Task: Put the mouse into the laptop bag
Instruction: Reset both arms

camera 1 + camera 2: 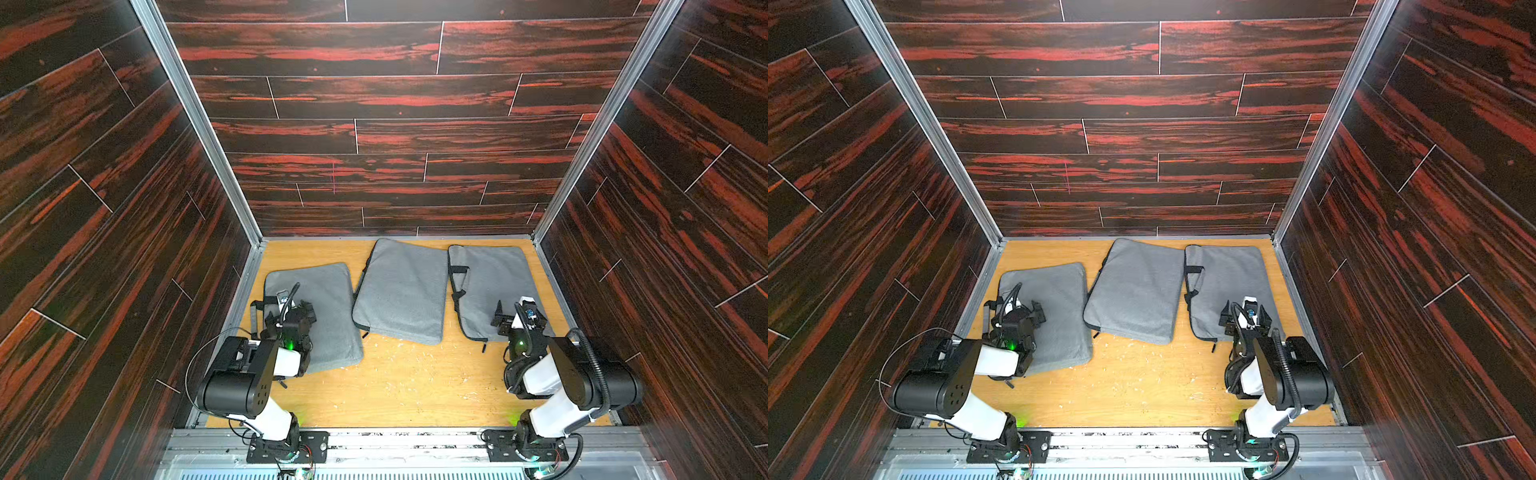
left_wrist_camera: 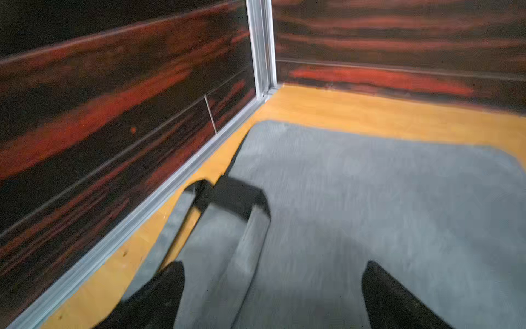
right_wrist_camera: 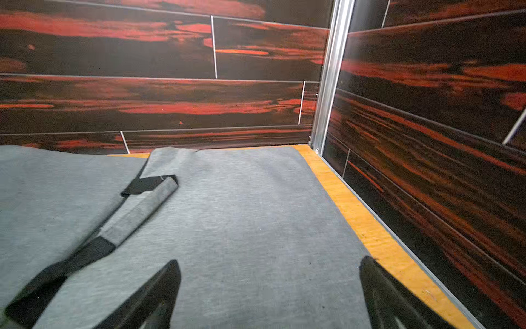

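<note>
No mouse is seen in any view. Nothing lies on the bare table (image 1: pixel 415 382), on top of the bags, or between either pair of fingers. Whether it is already inside a bag or hidden beneath an arm cannot be told.

Three grey bags are laid flat side by side, their long axes running from the robot toward the back wall. The left bag (image 1: pixel 332 307) and right bag (image 1: pixel 490 282) are set nearly straight. The middle bag (image 1: pixel 401 291) is turned slightly, just beside the right one.

The left gripper (image 1: pixel 291 311) is held low over the near part of the left bag, jaws spread wide. In the left wrist view only grey cloth is seen between the fingers (image 2: pixel 170 284). That bag's handle (image 2: pixel 239 196) lies ahead of them, on the edge beside the left wall.

The right gripper (image 1: pixel 519 309) is held likewise over the near part of the right bag, fingers (image 3: pixel 168 279) wide apart and nothing between them. Here the handle (image 3: pixel 142 210) lies on the edge facing the middle bag.

The coming move turns on where the mouse lies from the fingers, and this is not shown, so neither arm can be judged the nearer. All three bags appear flat, and no gaping mouth is made out. Two readings are judged possible. Either the mouse is already stowed and both grippers are empty after release, or it must first be found. In the second case a bag would also need to be opened along one long edge.
</note>
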You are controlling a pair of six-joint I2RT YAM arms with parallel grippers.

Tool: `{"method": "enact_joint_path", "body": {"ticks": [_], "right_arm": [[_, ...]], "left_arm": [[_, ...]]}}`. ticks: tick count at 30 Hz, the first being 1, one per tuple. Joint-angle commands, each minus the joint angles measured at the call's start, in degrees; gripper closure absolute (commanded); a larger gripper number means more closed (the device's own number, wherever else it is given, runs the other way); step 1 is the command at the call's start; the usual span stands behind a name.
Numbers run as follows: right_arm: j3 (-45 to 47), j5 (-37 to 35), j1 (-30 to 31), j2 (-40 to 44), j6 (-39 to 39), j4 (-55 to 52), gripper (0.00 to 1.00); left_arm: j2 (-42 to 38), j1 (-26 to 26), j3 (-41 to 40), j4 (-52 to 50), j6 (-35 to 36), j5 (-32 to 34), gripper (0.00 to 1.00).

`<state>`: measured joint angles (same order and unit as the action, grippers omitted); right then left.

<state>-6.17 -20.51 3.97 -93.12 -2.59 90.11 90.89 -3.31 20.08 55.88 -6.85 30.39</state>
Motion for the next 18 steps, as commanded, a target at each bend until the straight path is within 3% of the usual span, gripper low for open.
{"method": "enact_joint_path", "body": {"ticks": [1,12,18], "right_arm": [[-0.8,0.8,0.2,-1.1,-0.5,3.3,0.01],[-1.0,0.7,0.3,-1.2,-0.6,3.2,0.02],[-3.1,1.6,-0.5,0.4,0.5,-3.0,0.02]], "left_arm": [[-3.1,0.5,2.4,-6.5,0.1,-2.2,0.0],[-2.6,0.7,2.3,-5.0,0.1,-1.8,0.0],[-2.5,0.7,2.2,-5.0,0.1,-1.9,0.0]]}}
